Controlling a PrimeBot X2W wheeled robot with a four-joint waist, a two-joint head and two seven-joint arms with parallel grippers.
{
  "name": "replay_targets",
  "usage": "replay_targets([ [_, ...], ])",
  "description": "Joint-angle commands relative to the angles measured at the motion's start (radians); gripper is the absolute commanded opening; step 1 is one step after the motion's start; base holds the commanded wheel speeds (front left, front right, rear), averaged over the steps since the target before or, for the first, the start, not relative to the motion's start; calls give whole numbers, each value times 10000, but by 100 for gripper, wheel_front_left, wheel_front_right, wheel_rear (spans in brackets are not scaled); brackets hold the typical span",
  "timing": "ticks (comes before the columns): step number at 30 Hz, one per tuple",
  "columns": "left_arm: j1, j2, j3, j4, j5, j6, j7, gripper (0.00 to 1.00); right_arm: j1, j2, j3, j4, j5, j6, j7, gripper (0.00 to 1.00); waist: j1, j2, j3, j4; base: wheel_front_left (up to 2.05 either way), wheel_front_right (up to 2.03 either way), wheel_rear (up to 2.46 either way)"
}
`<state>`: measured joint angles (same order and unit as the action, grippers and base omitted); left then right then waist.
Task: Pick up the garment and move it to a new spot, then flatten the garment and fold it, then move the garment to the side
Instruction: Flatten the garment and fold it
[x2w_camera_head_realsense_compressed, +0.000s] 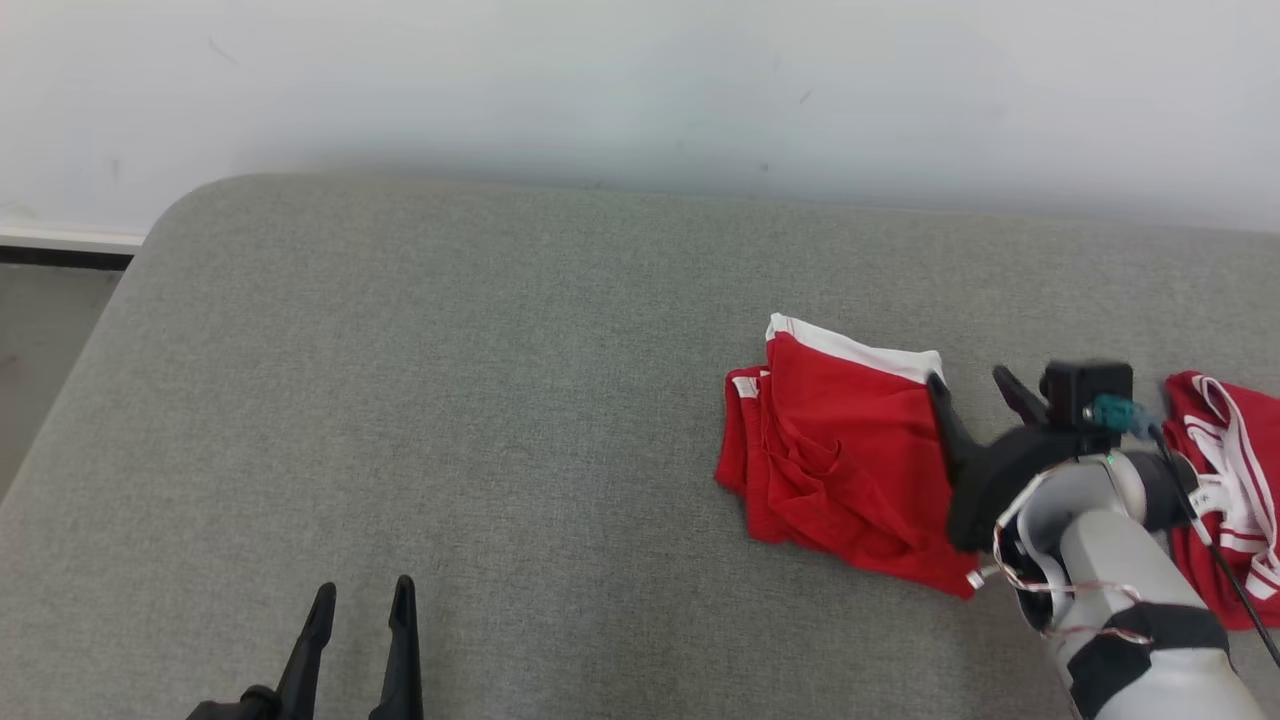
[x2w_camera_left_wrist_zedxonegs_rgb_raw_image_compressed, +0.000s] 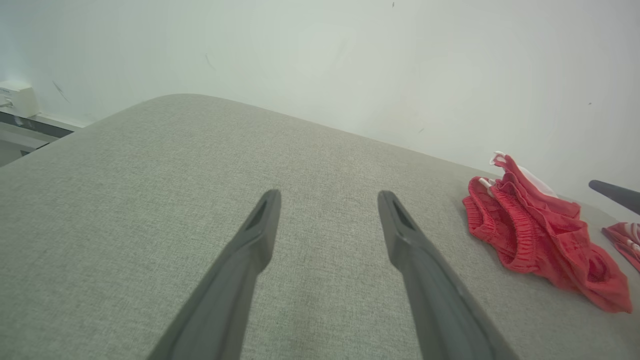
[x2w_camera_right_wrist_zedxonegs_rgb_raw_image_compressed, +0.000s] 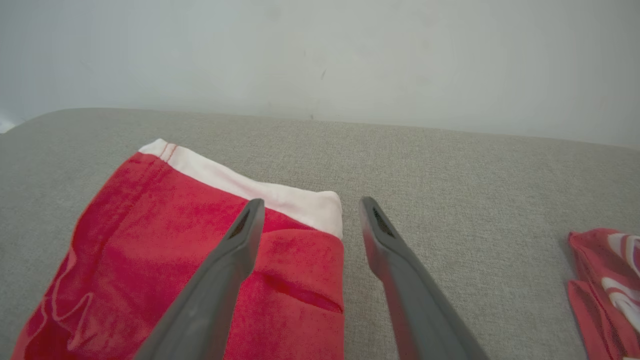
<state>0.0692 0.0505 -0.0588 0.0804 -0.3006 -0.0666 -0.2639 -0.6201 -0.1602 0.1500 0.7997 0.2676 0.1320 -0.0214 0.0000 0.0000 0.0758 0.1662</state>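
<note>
Over the right edge of the folded red garment (x2w_camera_head_realsense_compressed: 840, 455), the right end effector (x2w_camera_head_realsense_compressed: 968, 378) hung with its fingers spread, gripping nothing. The left end effector (x2w_camera_head_realsense_compressed: 364, 587), also spread and empty, sat well apart over the grey tabletop (x2w_camera_head_realsense_compressed: 500, 400). A second red, white-striped garment (x2w_camera_head_realsense_compressed: 1230, 450) lay further right.

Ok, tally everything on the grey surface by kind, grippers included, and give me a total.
Garments: 2 (red shorts, red-and-white striped garment)
Grippers: 2 (left gripper, right gripper)
Total: 4
</note>
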Motion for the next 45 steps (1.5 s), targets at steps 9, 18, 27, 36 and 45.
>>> replay_targets([
  [9,-179,1,36,69,89,-84,1,100,879,841,231,692,-990,-30,-184,0,0,0,211,200,0,0,0],
  [18,-133,1,140,122,51,-83,1,100,1477,1113,2722,-174,296,-29,92,0,0,0,41,106,0,0,0],
  [27,-17,2,255,70,15,39,1,100,1720,1094,4730,-1604,2570,-30,40,0,0,0,-123,-362,0,0,0],
  [36,131,2,698,-96,73,280,1,100,2089,1097,3799,-2494,2434,-30,-1745,100,0,0,-677,-1195,0,0,0],
  [45,295,1,1109,-311,90,435,1,100,3196,784,1351,-3931,450,-30,-2274,100,0,0,-1056,-1940,0,0,0],
])
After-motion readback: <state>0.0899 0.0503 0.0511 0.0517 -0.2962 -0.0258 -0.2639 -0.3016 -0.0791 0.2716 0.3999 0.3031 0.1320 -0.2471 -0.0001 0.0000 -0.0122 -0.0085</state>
